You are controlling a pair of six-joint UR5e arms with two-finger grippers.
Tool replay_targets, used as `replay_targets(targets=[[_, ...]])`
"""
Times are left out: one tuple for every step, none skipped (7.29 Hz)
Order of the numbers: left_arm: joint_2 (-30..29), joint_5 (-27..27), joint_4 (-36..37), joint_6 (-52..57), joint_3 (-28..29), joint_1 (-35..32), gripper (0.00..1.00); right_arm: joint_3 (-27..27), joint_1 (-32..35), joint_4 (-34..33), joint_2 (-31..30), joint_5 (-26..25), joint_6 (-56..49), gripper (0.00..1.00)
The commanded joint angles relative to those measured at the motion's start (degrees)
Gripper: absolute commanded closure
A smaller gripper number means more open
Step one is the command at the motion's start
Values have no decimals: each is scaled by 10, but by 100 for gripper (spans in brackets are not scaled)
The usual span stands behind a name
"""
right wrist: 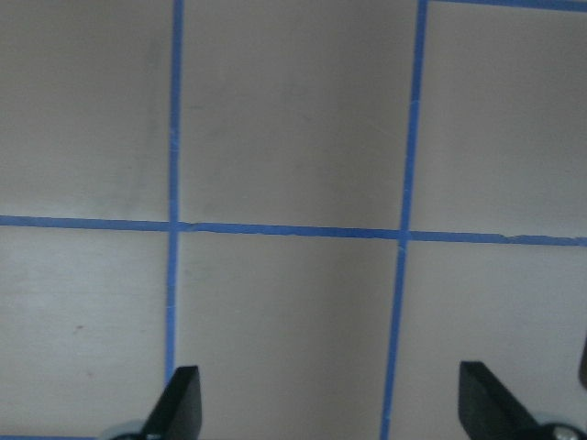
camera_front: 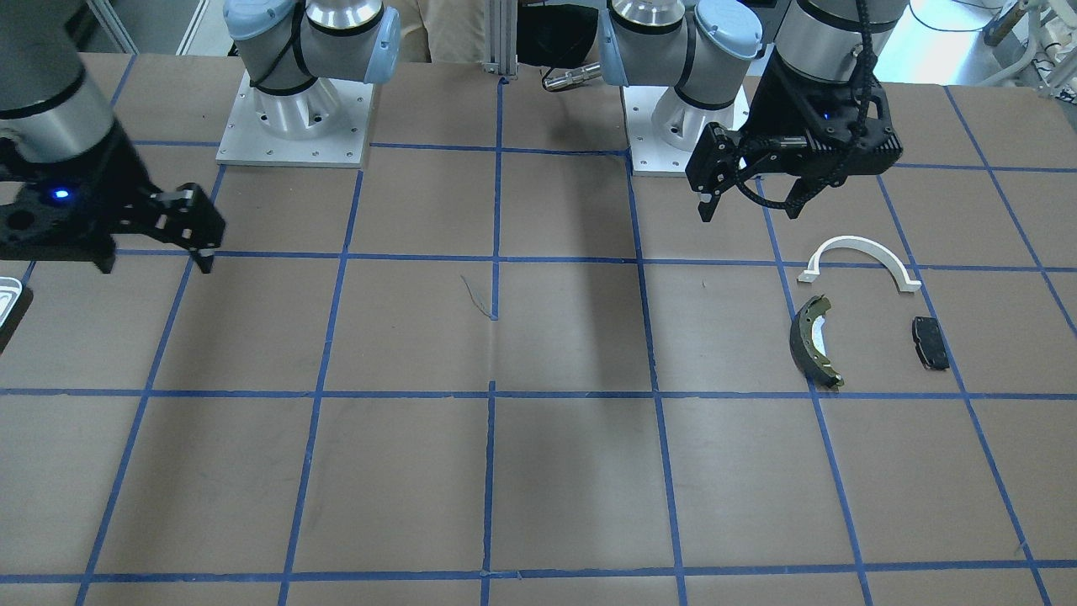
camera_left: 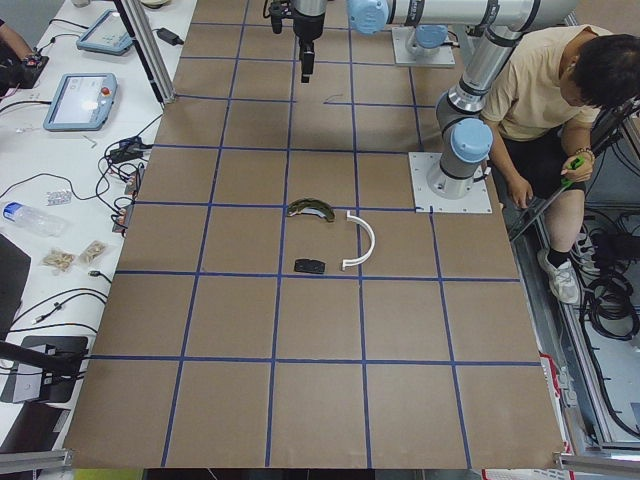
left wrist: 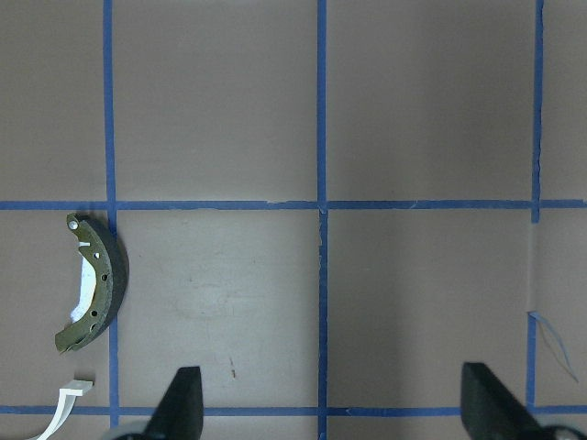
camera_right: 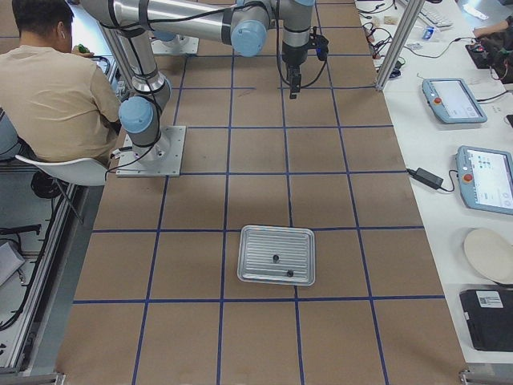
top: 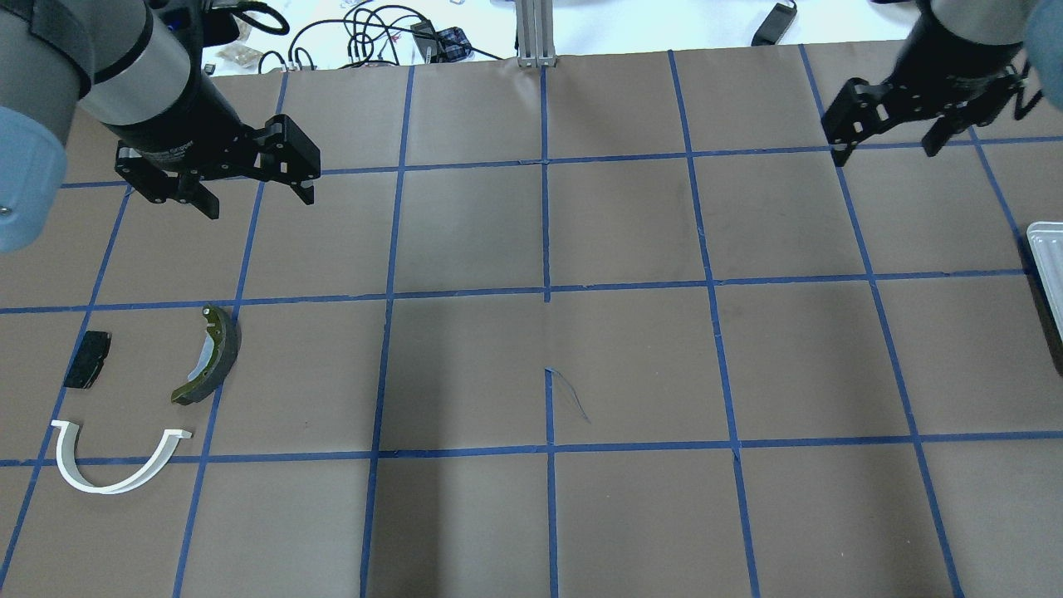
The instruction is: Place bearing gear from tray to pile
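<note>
The tray (camera_right: 276, 237) has a white rim and shows whole in the exterior right view, with two small dark parts (camera_right: 275, 257) in it, too small to name. Only its edge shows in the overhead view (top: 1045, 249) and the front view (camera_front: 7, 295). The pile lies on the table's left side: a white arch bracket (top: 116, 473), a dark brake shoe (top: 212, 353) and a black pad (top: 87, 359). My left gripper (top: 257, 202) is open and empty, raised beyond the pile. My right gripper (top: 886, 154) is open and empty, raised beside the tray.
Brown table paper carries a blue tape grid (top: 546, 291). The two arm bases (camera_front: 294, 109) stand at the table's robot side. A seated person (camera_left: 560, 90) is behind the robot. Cables and tablets (camera_left: 80, 100) lie beyond the far edge.
</note>
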Motion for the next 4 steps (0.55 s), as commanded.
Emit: replay_targets(targets=[[3, 1, -16, -13, -3, 2, 0, 1, -131, -4, 33, 1, -132, 0], [4, 1, -14, -13, -4, 2, 0, 1, -203, -5, 51, 0, -208, 0], [10, 1, -16, -11, -6, 2, 0, 1, -266, -45, 79, -1, -289, 0], [11, 1, -16, -3, -6, 1, 0, 1, -303, -72, 113, 0, -343, 0]])
